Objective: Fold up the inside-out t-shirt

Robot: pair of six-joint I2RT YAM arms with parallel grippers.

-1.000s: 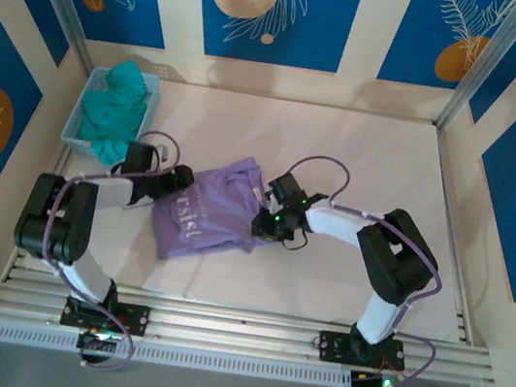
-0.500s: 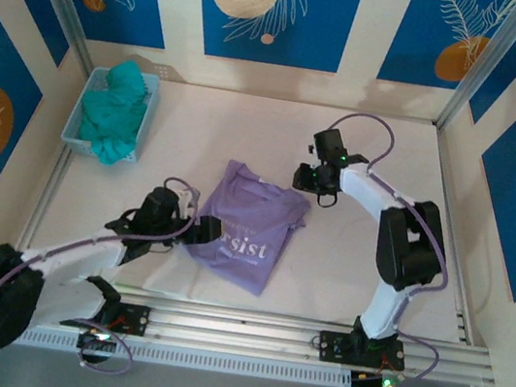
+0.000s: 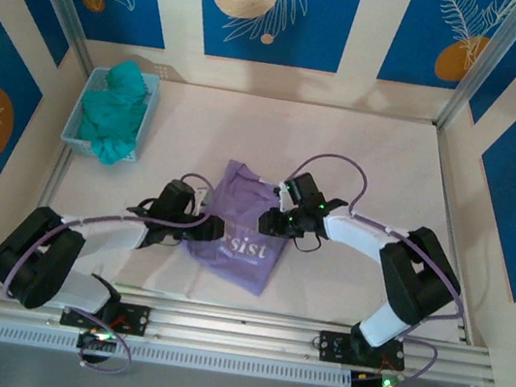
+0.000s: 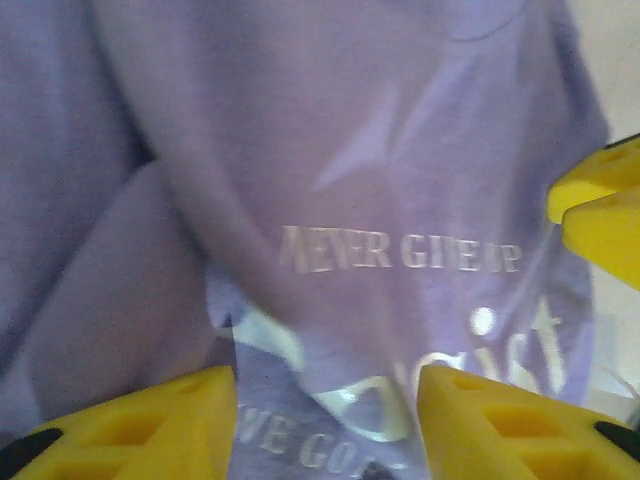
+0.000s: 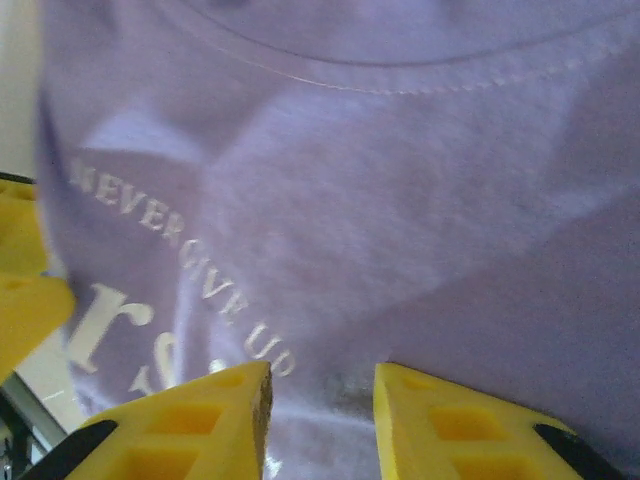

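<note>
Light purple t-shirt (image 3: 245,223) lying mostly flat on the table (image 3: 390,165), with some wrinkles, a bit toward the near side, between the two grippers. On its lower part, white words (image 3: 247,249). Right at the shirt's left edge, the left gripper (image 3: 206,229), low down and touching the cloth. From the left wrist, purple cloth all over with the white words across it, and two yellow fingers (image 4: 150,425) at the bottom, standing apart with cloth in the gap between them. Cannot tell if squeezing the cloth or just resting against it. At the shirt's upper right edge, the right gripper (image 3: 280,219), on the cloth too. From the right wrist, cloth very close, a curved neck seam (image 5: 400,85) at the top, and two yellow fingers (image 5: 455,420) near each other with a thin strip of cloth seen between. Cannot tell if pinched there or loose. Both grippers near each other, with the shirt between. Far off at the back left corner, a blue basket (image 3: 76,116) holding a heap of green cloth (image 3: 116,112), well apart from the shirt.
</note>
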